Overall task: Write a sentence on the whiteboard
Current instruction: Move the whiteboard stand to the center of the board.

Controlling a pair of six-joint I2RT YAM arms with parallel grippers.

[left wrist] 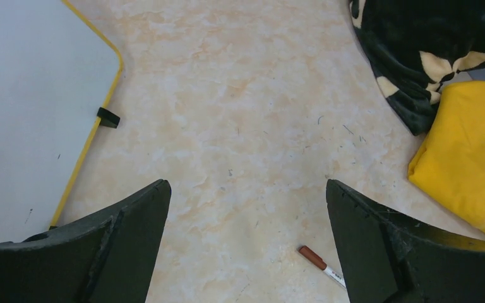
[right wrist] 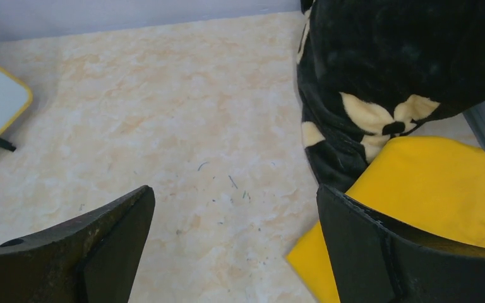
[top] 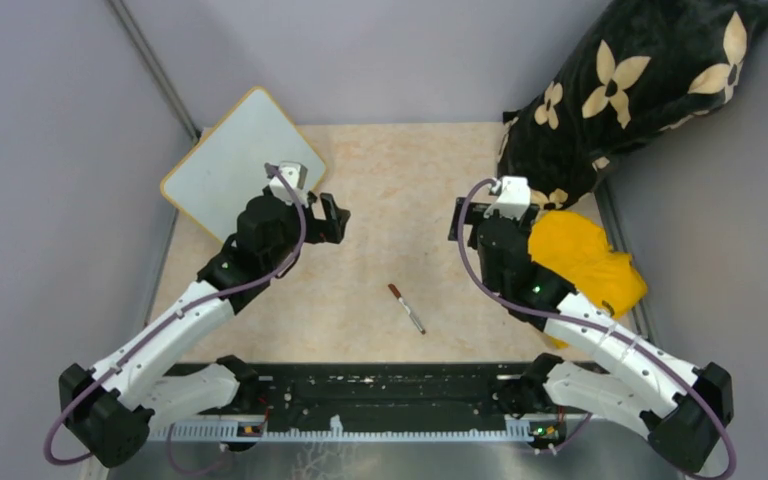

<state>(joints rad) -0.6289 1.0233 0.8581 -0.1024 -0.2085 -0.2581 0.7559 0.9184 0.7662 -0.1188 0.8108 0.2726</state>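
**DESK:** Where does the writing job stand?

**PHOTOG:** At the very start, by my reading. The small white whiteboard (top: 225, 170), with rounded corners and a thin yellow frame, lies cornerwise at the table's far-left corner. What shows of its face carries no sentence (a few faint specks only, and the left arm hides its near corner from above).

**DESK:** And the pen?

**PHOTOG:** A slim marker (top: 407, 308) with a reddish-brown end lies loose on the beige marbled tabletop (top: 390, 170). It is well apart from the whiteboard, to its right and nearer the arm bases. Nothing holds it.

**DESK:** The grippers?

**PHOTOG:** The left gripper (left wrist: 246, 189) hovers just beside the whiteboard's right edge, jaws spread wide with nothing between them. The right gripper (right wrist: 235, 189) hangs well to the whiteboard's right, equally wide and equally empty.

**DESK:** So what is left?

**PHOTOG:** Everything, as I judge it: picking up the marker, baring its tip if capped, carrying it to the whiteboard and writing.

**DESK:** Anything in the way?

**PHOTOG:** A black plush cushion (top: 640, 80) with cream flower shapes and a bright yellow folded cloth (top: 585, 255) crowd the side of the table opposite the whiteboard, close by the right arm. Neither lies between the marker and the whiteboard.
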